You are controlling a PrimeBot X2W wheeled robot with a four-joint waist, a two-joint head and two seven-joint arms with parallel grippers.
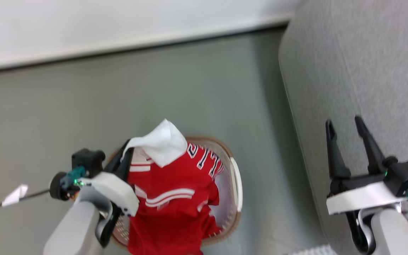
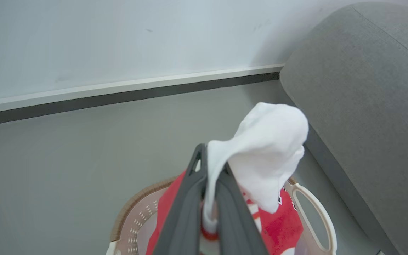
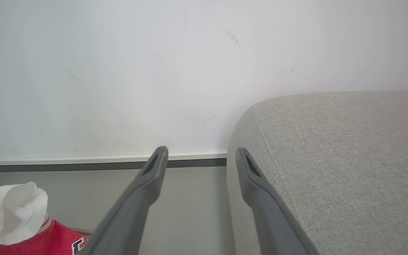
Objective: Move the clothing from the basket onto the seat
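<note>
The red jersey with white panels and black-white lettering hangs lifted above the cream basket, its lower part still draped into it. My left gripper is shut on the jersey's white upper fold; in the left wrist view the white cloth spills out between the closed fingers of the left gripper over the basket. My right gripper stands open and empty over the grey sofa. In the right wrist view the right gripper sits at the sofa's rounded edge, the jersey at lower left.
Grey floor runs between the basket and the sofa up to a white wall with a skirting board. A thin cable with a white tag lies at the left. A pale ribbed mat corner shows by the sofa's base.
</note>
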